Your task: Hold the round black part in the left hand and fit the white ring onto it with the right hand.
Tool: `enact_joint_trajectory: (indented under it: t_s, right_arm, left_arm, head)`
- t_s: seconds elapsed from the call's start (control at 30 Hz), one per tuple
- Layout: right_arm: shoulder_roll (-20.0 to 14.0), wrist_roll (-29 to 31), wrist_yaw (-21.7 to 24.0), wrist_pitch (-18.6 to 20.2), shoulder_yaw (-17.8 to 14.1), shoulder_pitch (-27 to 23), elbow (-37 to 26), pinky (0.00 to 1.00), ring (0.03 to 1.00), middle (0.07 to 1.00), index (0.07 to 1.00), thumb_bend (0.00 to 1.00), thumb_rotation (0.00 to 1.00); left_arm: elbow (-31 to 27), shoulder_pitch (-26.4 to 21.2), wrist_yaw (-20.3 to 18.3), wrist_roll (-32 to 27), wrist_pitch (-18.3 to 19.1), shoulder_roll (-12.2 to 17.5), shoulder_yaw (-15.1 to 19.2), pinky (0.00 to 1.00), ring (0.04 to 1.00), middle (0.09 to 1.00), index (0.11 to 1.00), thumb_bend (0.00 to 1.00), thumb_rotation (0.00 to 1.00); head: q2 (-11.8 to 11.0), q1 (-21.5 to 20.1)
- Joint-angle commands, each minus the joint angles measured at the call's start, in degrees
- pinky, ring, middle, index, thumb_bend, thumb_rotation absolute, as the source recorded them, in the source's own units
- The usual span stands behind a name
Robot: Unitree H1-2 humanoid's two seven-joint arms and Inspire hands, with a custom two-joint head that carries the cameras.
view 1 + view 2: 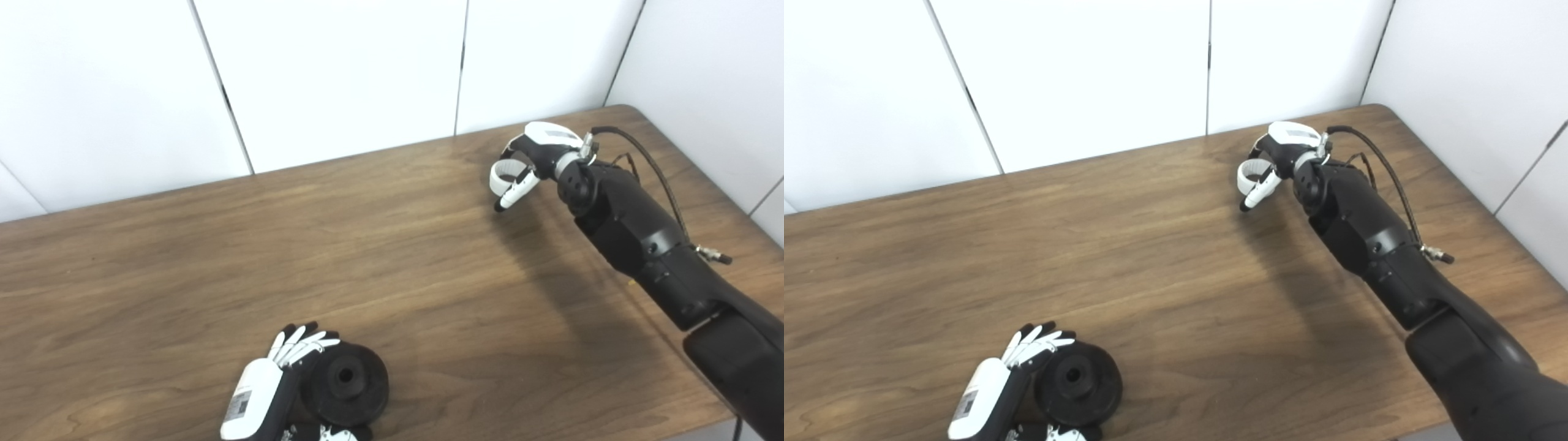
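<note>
Left hand point(269, 383) low at the near edge of the wooden table point(184, 275), fingers point(300, 343) curled over the far-left rim of the round black part point(346, 383), thumb coming up from below at the bottom frame edge; the hand is closed around that part and holds it. Part sits with its flat face tilted upward toward the cameras. It shows a raised central hub with a dark bore and a wider flange around it. Whether the flange rests on the tabletop or is lifted just clear cannot be told. Back of the hand carries a white cover with a small label.

Right hand point(533, 156) far across the table, near the back right corner, well apart from the left hand. Its fingers are curled down and pinch the white ring point(503, 174), which hangs at the hand's left side, roughly flat, its opening partly visible. One white finger with a dark tip points down and left just beside the ring. The ring appears above the table surface; contact cannot be confirmed. A shadow lies on the wood below the hand and forearm.

Black forearm point(637, 239) runs back from the wrist toward the lower right, with a dark cable point(658, 171) looping over it. White wall panels point(343, 73) stand behind the table.
</note>
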Motion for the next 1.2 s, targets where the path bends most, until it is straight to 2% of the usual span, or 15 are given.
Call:
enact_joint_trajectory:
  t_s: [0.0, 0.83, 1.03, 1.17]
  right_arm:
    - [-1.99, -0.27, -1.44, -0.74, -0.94, -2.36, -1.64, 1.0, 0.934, 0.893, 0.727, 0.87, 0.28]
    - [-2.18, -0.38, -1.24, -0.56, -0.78, -2.31, -1.65, 1.0, 0.93, 0.875, 0.726, 0.86, 0.22]
    - [-2.04, -0.16, -1.58, -0.6, -1.07, -2.16, -1.81, 1.0, 0.925, 0.858, 0.703, 0.81, 0.18]
    - [-1.72, 0.32, -2.18, -0.71, -1.6, -2.07, -1.74, 1.0, 0.923, 0.841, 0.654, 0.8, 0.14]
  left_arm:
    - [2.01, 2.87, -1.3, 1.1, 1.68, 1.05, -0.51, 1.0, 0.94, 0.84, 0.488, 0.52, 0.06]
    - [1.91, 2.84, -1.07, 1.26, 1.64, 0.9, -0.49, 1.0, 0.936, 0.834, 0.488, 0.52, 0.06]
    - [1.78, 2.82, -1.38, 0.99, 1.87, 0.85, -0.49, 1.0, 0.941, 0.837, 0.488, 0.52, 0.06]
    - [1.83, 2.67, -1.34, 1.27, 1.84, 0.86, -0.55, 1.0, 0.938, 0.836, 0.488, 0.52, 0.06]
  head:
    - [0.06, -0.07]
    - [0.37, 0.01]
    - [0.37, 0.01]
    - [0.46, 0.02]
